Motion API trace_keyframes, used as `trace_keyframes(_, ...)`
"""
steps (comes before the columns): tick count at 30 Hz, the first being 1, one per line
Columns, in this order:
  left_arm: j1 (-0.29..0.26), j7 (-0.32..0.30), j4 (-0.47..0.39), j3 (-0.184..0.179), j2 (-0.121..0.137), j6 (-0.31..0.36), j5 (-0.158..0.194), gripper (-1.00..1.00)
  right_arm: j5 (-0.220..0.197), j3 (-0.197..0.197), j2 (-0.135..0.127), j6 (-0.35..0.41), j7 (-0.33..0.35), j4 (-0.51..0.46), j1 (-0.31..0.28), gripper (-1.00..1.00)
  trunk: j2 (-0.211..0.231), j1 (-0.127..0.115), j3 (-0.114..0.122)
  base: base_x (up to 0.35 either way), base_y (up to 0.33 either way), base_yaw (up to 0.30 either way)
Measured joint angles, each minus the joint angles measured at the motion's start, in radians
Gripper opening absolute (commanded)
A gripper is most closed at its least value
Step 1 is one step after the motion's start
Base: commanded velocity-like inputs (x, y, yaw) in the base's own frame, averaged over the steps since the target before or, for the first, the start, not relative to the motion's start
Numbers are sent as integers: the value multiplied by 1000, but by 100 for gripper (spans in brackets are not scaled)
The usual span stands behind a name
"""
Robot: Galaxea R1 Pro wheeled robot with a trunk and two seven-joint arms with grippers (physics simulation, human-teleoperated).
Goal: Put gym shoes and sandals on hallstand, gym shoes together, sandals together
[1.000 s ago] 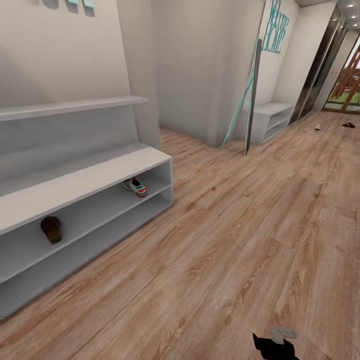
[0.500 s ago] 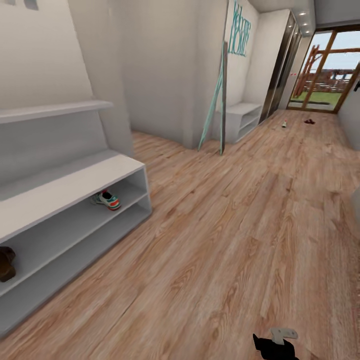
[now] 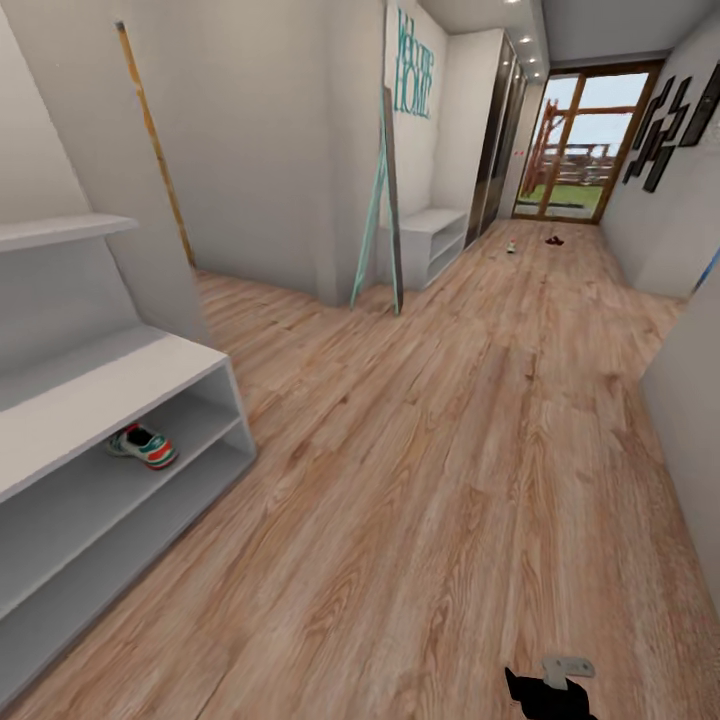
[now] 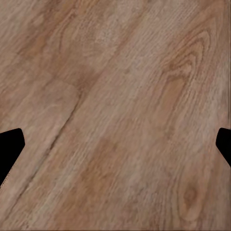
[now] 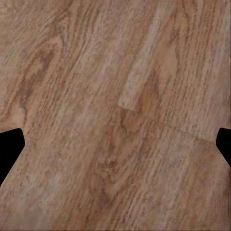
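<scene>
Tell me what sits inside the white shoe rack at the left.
One gym shoe lies on the upper open shelf of the shoe rack, near its right end. The lower shelf looks bare where visible. The rack's left part runs past the frame edge, so anything there is unseen.

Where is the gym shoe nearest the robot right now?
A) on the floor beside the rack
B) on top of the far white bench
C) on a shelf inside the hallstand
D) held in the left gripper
C: the gym shoe sits on the upper open shelf of the hallstand, near its end wall, off the corridor floor.
</scene>
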Motion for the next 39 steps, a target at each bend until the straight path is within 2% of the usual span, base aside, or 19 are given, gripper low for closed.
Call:
trace_keyframes(14, 0, 0, 0, 0, 1, 0, 1, 100, 1, 0, 0, 0, 0, 1, 0, 100, 0, 0, 11, 336, 0, -288)
trace_keyframes(21, 0, -1, 1, -1, 1, 0, 20, 100, 1, 0, 2, 0, 0, 1, 1, 100, 0, 0, 18, 336, 0, -261)
trace_keyframes(39, 0, 0, 2, -1, 1, 0, 24, 100, 11, 2, 4, -1, 0, 2, 2, 100, 0, 0, 38, 336, 0, -239)
